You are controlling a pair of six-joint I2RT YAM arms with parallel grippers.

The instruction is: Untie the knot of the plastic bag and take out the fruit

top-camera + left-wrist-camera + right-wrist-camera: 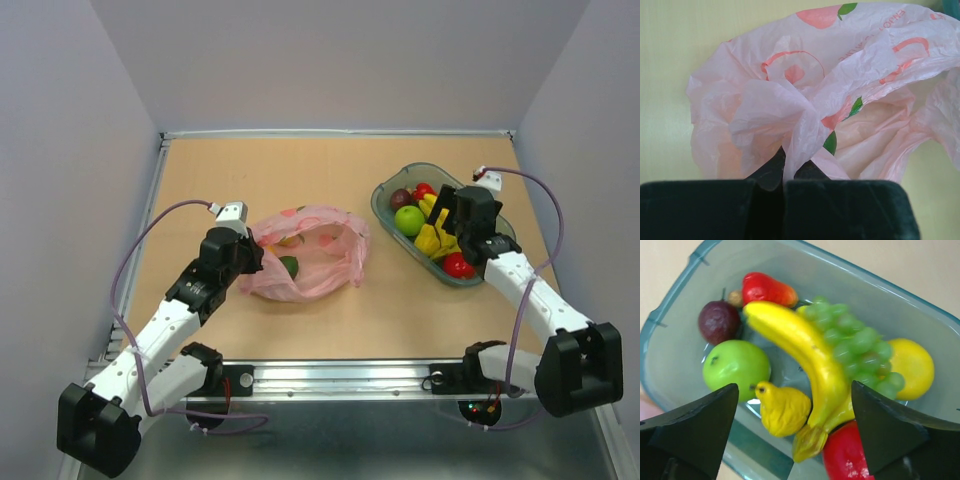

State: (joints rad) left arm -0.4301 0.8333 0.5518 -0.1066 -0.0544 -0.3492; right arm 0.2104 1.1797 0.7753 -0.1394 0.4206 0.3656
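Observation:
The pink plastic bag (318, 248) lies left of centre with its mouth open, and no tied knot shows. A green fruit (288, 266) lies inside it. My left gripper (256, 250) is at the bag's left edge. In the left wrist view it (788, 167) is shut on a fold of the bag (805, 100). My right gripper (441, 218) hovers open and empty over the grey tray (420, 166). In the right wrist view it (795, 435) is above a green apple (736, 369), green grapes (855, 347), a red fruit (767, 288) and an orange-yellow fruit (912, 367).
The tray (880, 285) also holds a yellow banana (800, 350), a dark purple fruit (718, 321), a small yellow pear-like fruit (785, 407) and another red fruit (845, 455). White walls close in the table at the back and sides.

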